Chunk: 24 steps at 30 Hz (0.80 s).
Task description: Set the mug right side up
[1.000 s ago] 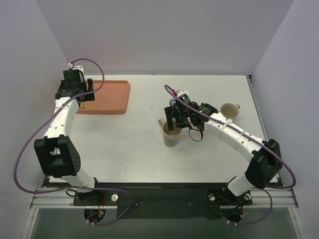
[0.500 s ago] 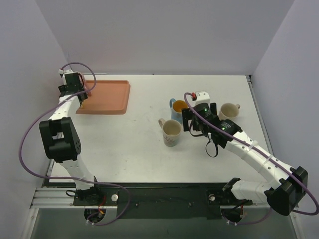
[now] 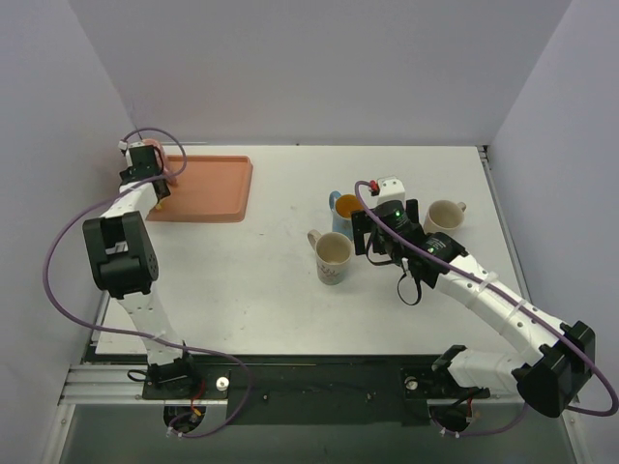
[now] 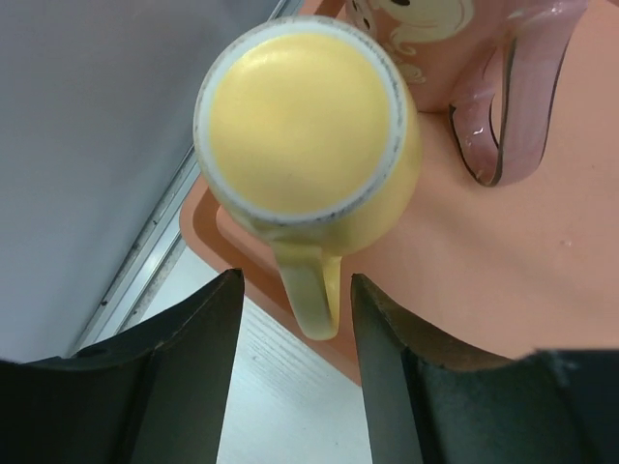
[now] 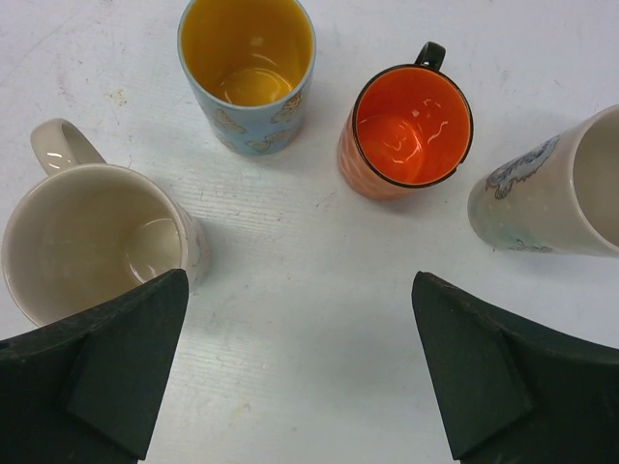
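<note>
On the salmon plastic tray (image 4: 542, 280), the pale yellow ceramic mug (image 4: 300, 126) sits base-up, its handle (image 4: 311, 290) between our open left jaws. We should close squarely on that handle, lift clear, then roll; right jaws open too

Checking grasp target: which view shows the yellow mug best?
Left wrist: yellow mug fills the frame, base up, handle toward the left gripper. Top external: that gripper hides it. Right wrist: not in frame.
</note>
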Motion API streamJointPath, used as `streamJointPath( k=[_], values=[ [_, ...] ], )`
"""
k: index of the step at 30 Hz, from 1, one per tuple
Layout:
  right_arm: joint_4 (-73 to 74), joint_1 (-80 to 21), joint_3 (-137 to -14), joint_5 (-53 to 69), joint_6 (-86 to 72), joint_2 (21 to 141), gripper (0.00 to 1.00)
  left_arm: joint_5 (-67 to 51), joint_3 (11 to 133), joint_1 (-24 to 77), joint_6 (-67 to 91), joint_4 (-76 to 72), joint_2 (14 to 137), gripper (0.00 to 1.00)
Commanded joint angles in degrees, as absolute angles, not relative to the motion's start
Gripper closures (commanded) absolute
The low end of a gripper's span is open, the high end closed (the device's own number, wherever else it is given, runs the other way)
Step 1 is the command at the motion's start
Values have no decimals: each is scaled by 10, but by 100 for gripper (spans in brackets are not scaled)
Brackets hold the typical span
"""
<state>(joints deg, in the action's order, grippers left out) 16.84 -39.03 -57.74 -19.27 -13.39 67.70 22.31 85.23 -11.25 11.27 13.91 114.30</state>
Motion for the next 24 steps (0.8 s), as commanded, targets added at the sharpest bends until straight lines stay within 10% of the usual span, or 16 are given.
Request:
streamJointPath(
  k=[1,6,12,24],
  values=[
    [161,-387,-580,-199,-137,677,6,226,893,-113,103,111,1163,47],
    [163,-387,-577,-199,-140,665,6,218,904,-113,105,119,1187,50],
    [168,-387,-579,-196,-143,661,5,218,911,-115,112,137,1185,100],
    [134,-415,-562,-155,-91,616,5,19,792,-169,152,213,941,100]
  ],
)
